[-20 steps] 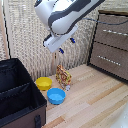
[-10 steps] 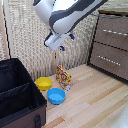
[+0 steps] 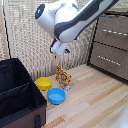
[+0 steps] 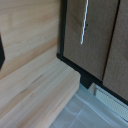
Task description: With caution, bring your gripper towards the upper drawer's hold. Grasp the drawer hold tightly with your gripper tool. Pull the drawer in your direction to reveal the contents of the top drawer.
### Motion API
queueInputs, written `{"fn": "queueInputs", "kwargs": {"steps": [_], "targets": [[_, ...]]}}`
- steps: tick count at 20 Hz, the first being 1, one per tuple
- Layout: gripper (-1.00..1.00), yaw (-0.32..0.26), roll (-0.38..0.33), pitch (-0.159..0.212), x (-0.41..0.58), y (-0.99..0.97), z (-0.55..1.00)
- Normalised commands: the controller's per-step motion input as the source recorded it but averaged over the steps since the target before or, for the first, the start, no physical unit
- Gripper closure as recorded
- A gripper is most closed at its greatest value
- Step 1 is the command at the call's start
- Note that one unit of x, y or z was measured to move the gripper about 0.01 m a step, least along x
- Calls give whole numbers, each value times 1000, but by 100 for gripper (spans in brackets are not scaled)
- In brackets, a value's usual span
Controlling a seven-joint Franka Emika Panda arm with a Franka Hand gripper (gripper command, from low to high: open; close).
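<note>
my gripper (image 3: 59, 51) hangs above the table items, fingers blurred, spread not readable | blue bowl (image 3: 56, 95), yellow bowl (image 3: 43, 83), snack bag (image 3: 63, 77) under it | upper drawer (image 3: 114, 33) at exterior view's right, drawer hold (image 3: 115, 32) well apart from me

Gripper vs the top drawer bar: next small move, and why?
Probably a slow translation toward the exterior view's right. The gripper hangs above the snack bag and bowls, well apart from the drawer hold on the upper drawer, so nothing is within grasp. The wrist view shows a pale bar on a brown panel, no fingers near it.
</note>
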Motion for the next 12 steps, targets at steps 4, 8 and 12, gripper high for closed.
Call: {"fn": "queueInputs", "kwargs": {"steps": [4, 8, 12], "targets": [[-100, 112, -274, -14, 14, -322, 76], [-100, 108, -54, -101, -141, -676, 558], [-100, 76, -32, -91, -9, -696, 652]]}}
